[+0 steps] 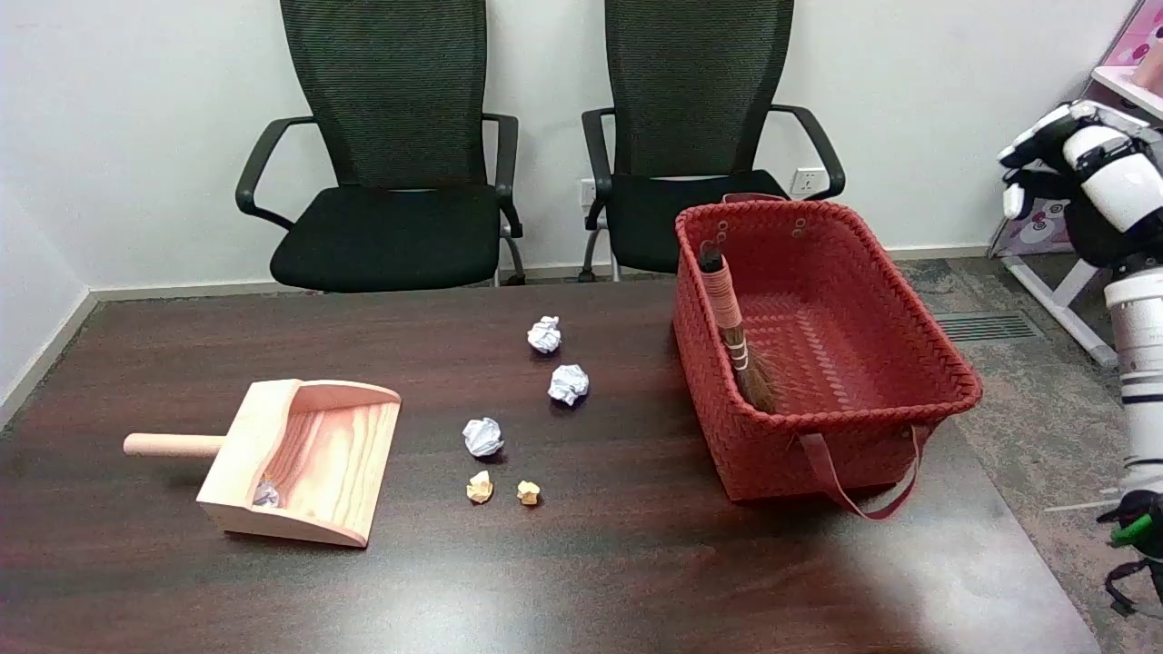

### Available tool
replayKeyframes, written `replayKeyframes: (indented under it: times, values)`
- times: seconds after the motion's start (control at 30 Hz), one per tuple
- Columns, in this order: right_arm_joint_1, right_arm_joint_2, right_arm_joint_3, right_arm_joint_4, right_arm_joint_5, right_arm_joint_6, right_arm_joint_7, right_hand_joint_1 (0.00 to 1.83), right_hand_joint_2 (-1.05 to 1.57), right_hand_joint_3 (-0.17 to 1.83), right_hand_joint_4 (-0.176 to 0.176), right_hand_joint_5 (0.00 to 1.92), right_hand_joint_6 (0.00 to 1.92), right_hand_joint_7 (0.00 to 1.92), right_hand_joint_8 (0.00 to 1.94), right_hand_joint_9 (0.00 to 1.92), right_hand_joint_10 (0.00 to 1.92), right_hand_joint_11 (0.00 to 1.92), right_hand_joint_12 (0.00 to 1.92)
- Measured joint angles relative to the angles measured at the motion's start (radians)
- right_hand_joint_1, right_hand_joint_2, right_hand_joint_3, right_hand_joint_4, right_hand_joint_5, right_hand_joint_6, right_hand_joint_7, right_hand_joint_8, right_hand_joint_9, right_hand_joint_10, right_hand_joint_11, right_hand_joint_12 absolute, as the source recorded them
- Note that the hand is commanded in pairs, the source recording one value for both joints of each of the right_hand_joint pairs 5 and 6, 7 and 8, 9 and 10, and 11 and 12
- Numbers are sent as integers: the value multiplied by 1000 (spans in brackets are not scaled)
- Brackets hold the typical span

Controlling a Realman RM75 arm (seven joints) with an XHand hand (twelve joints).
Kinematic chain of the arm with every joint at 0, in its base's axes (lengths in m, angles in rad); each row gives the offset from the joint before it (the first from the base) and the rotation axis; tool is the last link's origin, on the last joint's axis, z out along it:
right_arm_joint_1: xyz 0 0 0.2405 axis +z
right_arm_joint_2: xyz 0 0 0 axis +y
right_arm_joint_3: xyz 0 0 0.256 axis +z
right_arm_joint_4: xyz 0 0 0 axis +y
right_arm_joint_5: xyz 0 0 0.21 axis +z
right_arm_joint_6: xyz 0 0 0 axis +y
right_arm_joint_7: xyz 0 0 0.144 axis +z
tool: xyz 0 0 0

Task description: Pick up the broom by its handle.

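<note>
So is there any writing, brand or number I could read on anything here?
None can be read.
The pink board at the far right shows printed shapes, too blurred and cut off to read.
The basket, broom, dustpan and paper balls bear no lettering.
The right hand shows no label either.

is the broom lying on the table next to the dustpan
No, the broom leans inside the red basket against its left wall, handle up, while the wooden dustpan sits apart on the table's left side.
</note>
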Motion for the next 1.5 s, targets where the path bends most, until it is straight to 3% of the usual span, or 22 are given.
replayKeyframes:
  times: [0.9, 1.1, 1.27, 1.4, 1.5]
  values:
    - [-34, -2, -34, -34, -196, 20, 134, 730, 1036, 1194, -176, 1047, 1047, 1047, 1047, 1018, 1018, 1457, 1457]
    - [-25, 0, -39, -39, -221, 32, 138, 754, 888, 1179, -176, 983, 983, 983, 983, 944, 944, 1409, 1409]
    - [-11, 2, -41, -39, -242, 45, 140, 795, 673, 1114, -176, 841, 841, 841, 841, 684, 684, 1128, 1128]
    - [3, 5, -40, -41, -259, 52, 140, 826, 491, 1010, -176, 624, 624, 624, 624, 491, 491, 834, 834]
    - [12, 7, -40, -44, -275, 57, 141, 846, 390, 953, -176, 413, 413, 413, 413, 400, 400, 744, 744]
